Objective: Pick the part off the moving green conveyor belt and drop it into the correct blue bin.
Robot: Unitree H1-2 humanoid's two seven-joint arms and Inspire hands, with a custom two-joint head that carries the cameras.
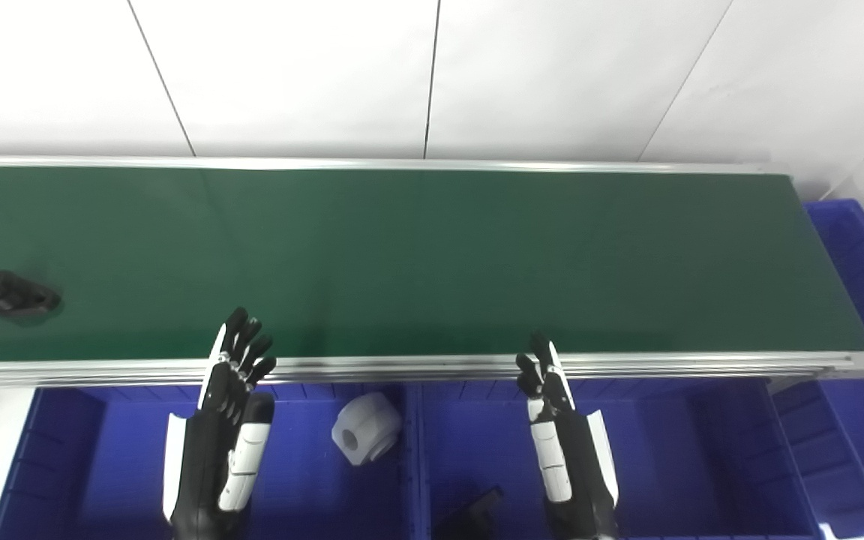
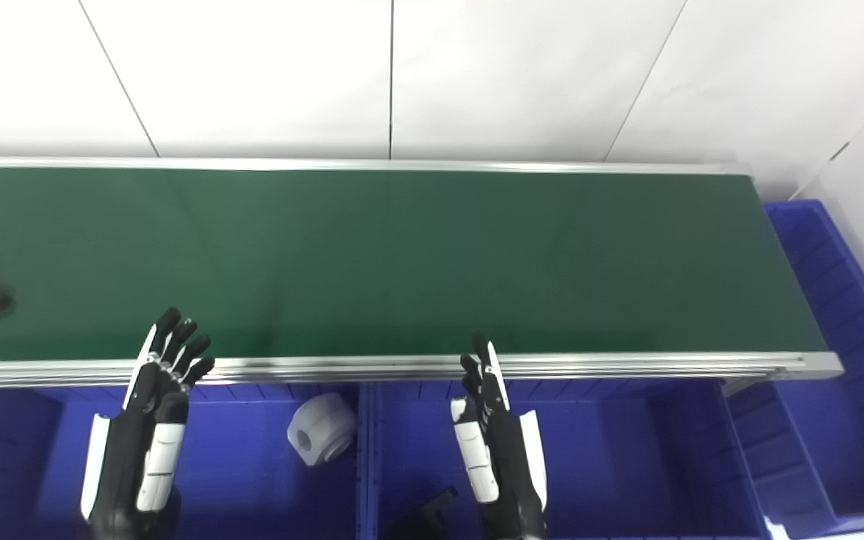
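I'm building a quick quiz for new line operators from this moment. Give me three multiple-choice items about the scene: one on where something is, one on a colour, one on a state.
1. Where on the green conveyor belt is the black part?
A. near the left end
B. in the middle
C. at the right end

2. What colour is the part lying in the left blue bin?
A. red
B. white
C. yellow

3. How are the two hands?
A. both closed on parts
B. one holds the black part
C. both open and empty

Answers:
1. A, the black part sits by the picture's left edge.
2. B, the white part lies in that bin.
3. C, the left hand and the right hand have fingers extended with nothing in them.
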